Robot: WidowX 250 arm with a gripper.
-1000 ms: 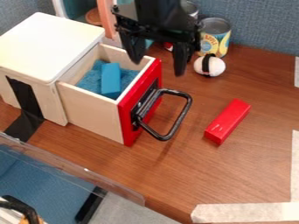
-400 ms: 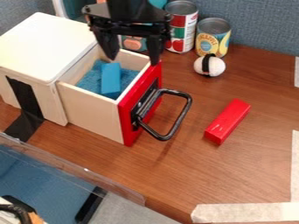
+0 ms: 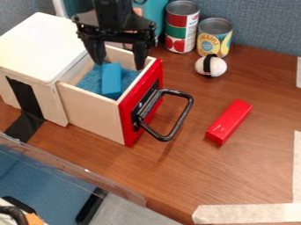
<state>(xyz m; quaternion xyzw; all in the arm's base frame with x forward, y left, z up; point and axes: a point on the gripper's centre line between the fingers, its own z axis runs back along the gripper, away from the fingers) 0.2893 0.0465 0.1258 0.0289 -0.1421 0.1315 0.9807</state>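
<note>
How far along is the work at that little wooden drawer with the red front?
Done: the red-fronted wooden drawer is pulled open. In hand: nothing; the open black pincer hangs over the drawer, near the blue rectangular block inside. Left: the block is ungripped and the drawer not shut, so any grasp or closing looks undone.

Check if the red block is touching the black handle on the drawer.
Apart. The camera view shows a strip of brown tabletop between the red block and the black handle.

A lab-like workspace, shown by the black robot arm (image 3: 113,15) over a tabletop (image 3: 235,167) marked with tape (image 3: 247,213).
</note>
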